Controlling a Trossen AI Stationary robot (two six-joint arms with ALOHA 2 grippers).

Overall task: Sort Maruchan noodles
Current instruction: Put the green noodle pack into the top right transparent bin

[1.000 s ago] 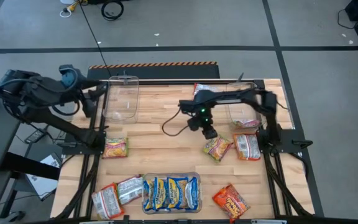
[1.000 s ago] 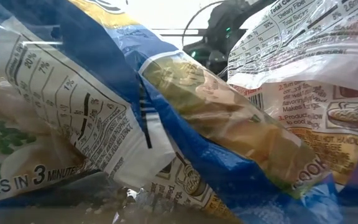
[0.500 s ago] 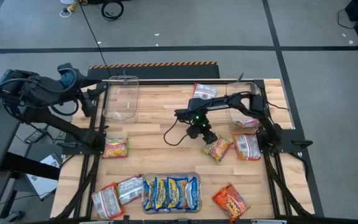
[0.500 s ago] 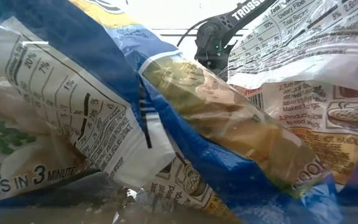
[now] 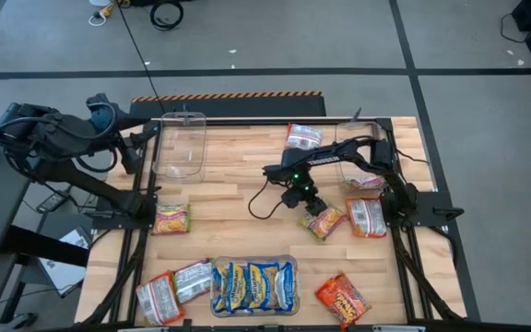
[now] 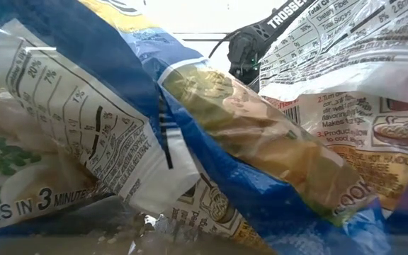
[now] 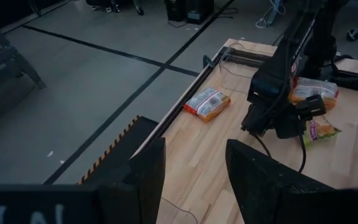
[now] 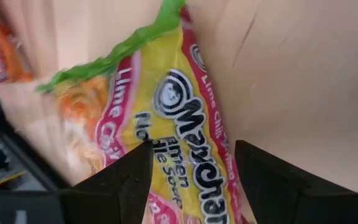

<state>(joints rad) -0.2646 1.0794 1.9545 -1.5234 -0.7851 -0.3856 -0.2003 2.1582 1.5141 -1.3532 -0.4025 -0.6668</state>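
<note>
A lime-green, pink and yellow Maruchan packet (image 5: 325, 221) lies flat on the wooden table, right of centre. My right gripper (image 5: 312, 205) hangs just over its far-left end, slanting down. In the right wrist view the gripper (image 8: 192, 149) is open, a finger on either side of the packet (image 8: 179, 106). I cannot see them touching it. My left gripper (image 5: 147, 140) waits open at the table's far left corner with nothing between its fingers (image 7: 148, 180). Blue-and-yellow packets (image 5: 253, 284) fill the clear bin at the near edge.
An empty clear bin (image 5: 180, 145) stands far left. A bin (image 5: 362, 159) far right holds a pink packet. Loose packets lie at the far edge (image 5: 303, 136), at the left (image 5: 171, 219), beside the lime one (image 5: 367, 217), near right (image 5: 342, 297) and near left (image 5: 169, 290).
My right gripper has come down and moved a little toward the near right, onto the lime packet's far-left end. The packet has stayed where it lay.
</note>
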